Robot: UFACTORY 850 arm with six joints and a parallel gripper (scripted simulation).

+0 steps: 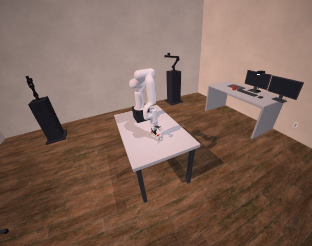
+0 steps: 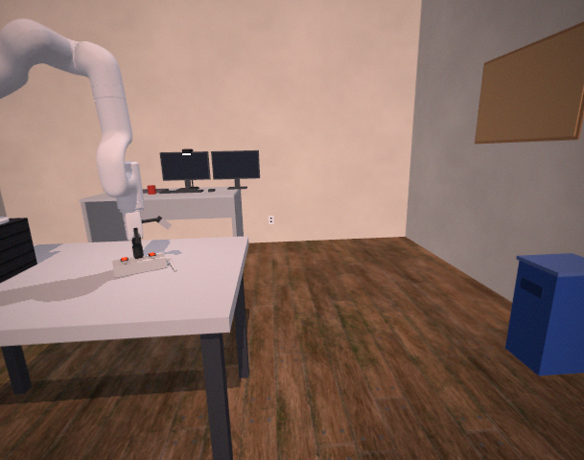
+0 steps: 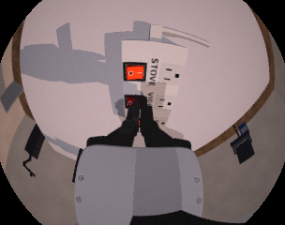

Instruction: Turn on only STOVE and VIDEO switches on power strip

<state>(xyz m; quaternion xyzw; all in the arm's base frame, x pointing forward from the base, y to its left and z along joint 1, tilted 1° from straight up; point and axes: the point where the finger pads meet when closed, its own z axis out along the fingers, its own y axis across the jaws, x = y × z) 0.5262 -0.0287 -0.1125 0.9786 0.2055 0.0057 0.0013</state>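
A white power strip (image 1: 156,137) (image 2: 142,267) (image 3: 172,63) lies flat, right way up, on the white table (image 1: 150,156) (image 2: 133,307) (image 3: 67,25). In the wrist view the switch marked STOVE (image 3: 134,73) glows red at the strip's far end. My gripper (image 1: 153,131) (image 2: 137,253) (image 3: 140,104) is shut, pointing straight down, its fingertips on the strip at the switch next to STOVE (image 3: 130,100), which shows red and is partly hidden by the fingers. In the exterior view red switches show on both sides of the fingers, one to the left (image 2: 124,258) and one to the right (image 2: 151,254). The nearer labels are hidden.
The arm's black base (image 1: 138,115) (image 2: 7,247) stands at the table's back. The strip's short cord end (image 2: 172,265) lies beside it. A desk with two monitors (image 1: 272,84), two black pedestals (image 1: 47,119) (image 1: 173,85) and a blue bin (image 2: 554,311) stand off the table.
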